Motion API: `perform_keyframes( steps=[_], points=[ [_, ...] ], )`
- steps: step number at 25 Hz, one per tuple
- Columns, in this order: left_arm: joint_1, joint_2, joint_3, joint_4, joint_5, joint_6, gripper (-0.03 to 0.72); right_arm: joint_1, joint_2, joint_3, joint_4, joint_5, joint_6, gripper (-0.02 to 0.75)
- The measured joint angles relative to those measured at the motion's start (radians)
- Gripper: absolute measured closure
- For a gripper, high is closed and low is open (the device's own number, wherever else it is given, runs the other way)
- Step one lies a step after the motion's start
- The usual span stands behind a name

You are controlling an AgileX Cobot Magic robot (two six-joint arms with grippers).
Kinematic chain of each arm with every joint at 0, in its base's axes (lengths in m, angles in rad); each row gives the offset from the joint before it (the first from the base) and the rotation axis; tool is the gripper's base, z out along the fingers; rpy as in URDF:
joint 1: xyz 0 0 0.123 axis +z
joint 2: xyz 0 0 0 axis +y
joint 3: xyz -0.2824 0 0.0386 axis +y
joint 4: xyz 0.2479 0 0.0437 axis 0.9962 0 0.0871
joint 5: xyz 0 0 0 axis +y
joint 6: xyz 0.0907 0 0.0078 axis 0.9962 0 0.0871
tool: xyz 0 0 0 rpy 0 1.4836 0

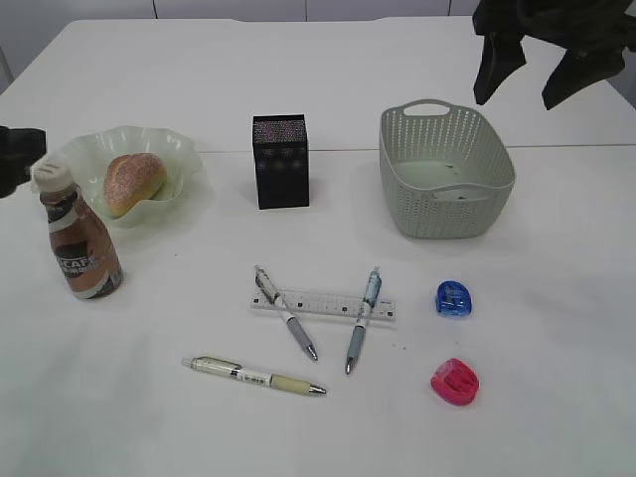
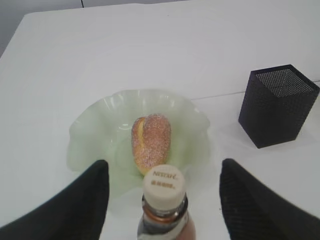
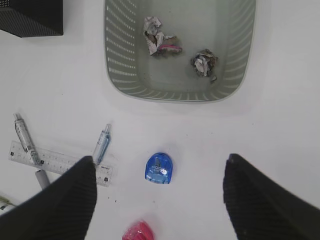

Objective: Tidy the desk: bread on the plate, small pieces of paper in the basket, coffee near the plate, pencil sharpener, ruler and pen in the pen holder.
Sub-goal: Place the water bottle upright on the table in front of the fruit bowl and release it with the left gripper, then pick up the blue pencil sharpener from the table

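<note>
Brown Nescafe coffee bottle (image 1: 79, 241) stands beside the plate (image 1: 184, 159) holding bread (image 1: 134, 183), left gripper (image 2: 162, 200) wide open clear of it, right gripper (image 3: 157, 200) open, empty above the blue sharpener (image 3: 159, 168), likely next for the far pen holder (image 1: 280, 161).

Pale panelled wall (image 1: 229, 8) behind, possibly cabinet fronts, tiny dark specks (image 1: 402, 348)

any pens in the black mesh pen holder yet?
No: in the exterior view all three pens lie flat on the white desk in front of the black square mesh pen holder, two across the clear ruler.
</note>
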Motion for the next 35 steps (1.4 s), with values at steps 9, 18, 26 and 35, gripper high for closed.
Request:
perform_keyframes(
  steps=[9, 18, 26, 35],
  points=[
    [0.0, -0.294, -0.164, -0.035, 0.719, 0.0, 0.226, 0.0, -0.001, 0.0, 0.038, 0.0, 0.0, 0.16],
    [0.0, -0.331, -0.353, -0.102, 1.271, -0.004, 0.251, 0.0, -0.076, 0.046, 0.051, 0.0, 0.022, 0.161],
    [-0.001, -0.331, -0.369, -0.104, 1.354, -0.004, 0.264, 0.0, -0.128, 0.281, 0.064, -0.002, 0.092, 0.16],
    [-0.001, -0.331, -0.369, -0.104, 1.389, -0.004, 0.265, 0.0, -0.112, 0.356, 0.027, -0.008, 0.107, 0.161]
  ],
)
